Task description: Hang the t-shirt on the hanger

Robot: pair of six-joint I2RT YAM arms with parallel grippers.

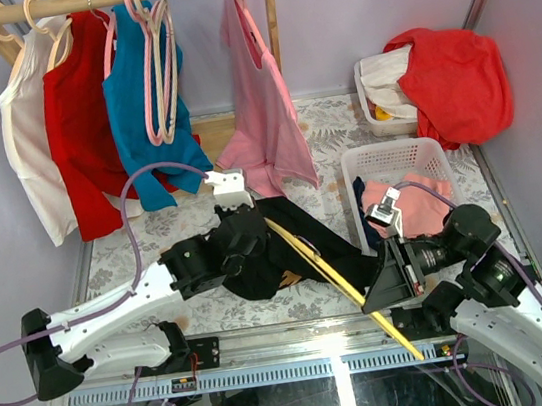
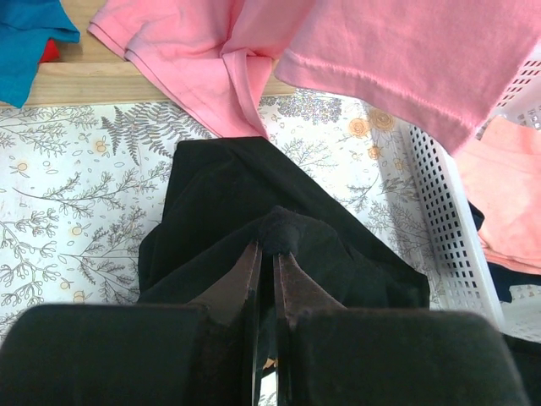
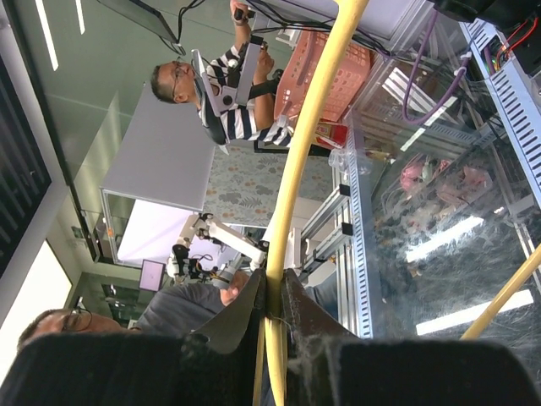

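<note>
The black t-shirt (image 1: 303,249) lies bunched on the fern-print mat between the arms. It also shows in the left wrist view (image 2: 228,190). My left gripper (image 1: 242,229) is shut on a fold of the t-shirt; in the left wrist view (image 2: 272,247) the cloth bulges out at the fingertips. The yellow hanger (image 1: 337,279) runs slantwise across the t-shirt toward the near table edge. My right gripper (image 1: 383,293) is shut on one of its thin bars, seen in the right wrist view (image 3: 275,288) with the hanger (image 3: 319,118) passing between the jaws. The hook is visible.
A wooden rack at the back carries white, red, teal-blue (image 1: 140,100) and pink (image 1: 263,113) shirts and pink hangers (image 1: 158,78). A white basket (image 1: 386,157) with pink clothes stands right of the t-shirt. A red cloth (image 1: 455,76) drapes a bin at back right.
</note>
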